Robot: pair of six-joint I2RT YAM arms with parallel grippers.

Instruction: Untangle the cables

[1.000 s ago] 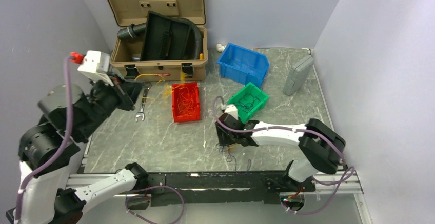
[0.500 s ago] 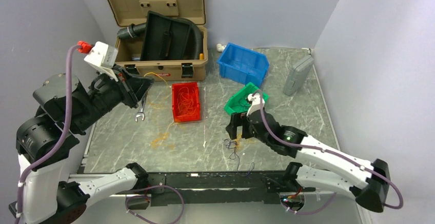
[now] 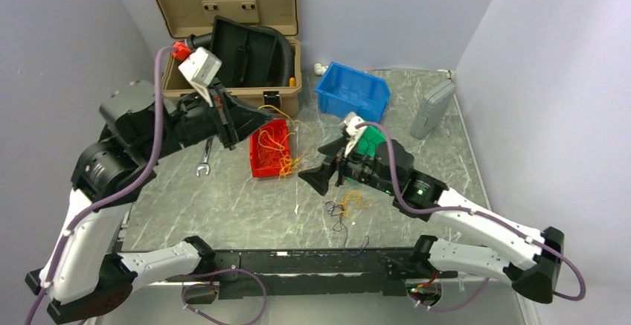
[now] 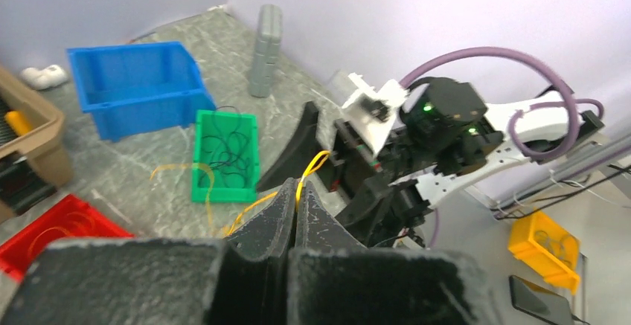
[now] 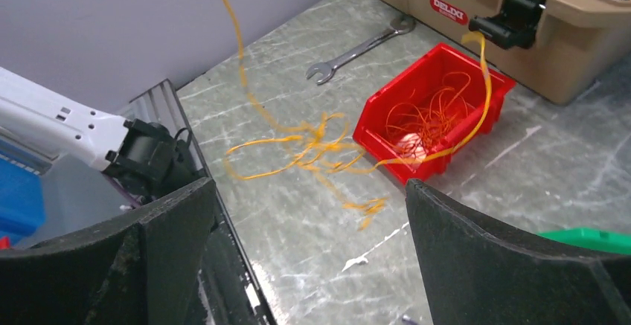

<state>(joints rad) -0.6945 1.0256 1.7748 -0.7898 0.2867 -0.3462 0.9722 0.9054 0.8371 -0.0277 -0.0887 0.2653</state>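
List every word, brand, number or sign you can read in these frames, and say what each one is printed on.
"DELIXI": white letters on a red label on the front of the tan case, seen in the right wrist view. The letters are slightly soft.
No other text is legible. The top and left wrist views show nothing readable.

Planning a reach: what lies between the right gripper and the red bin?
Between right gripper and red bin: a tangle of orange cables, shown in right wrist view.
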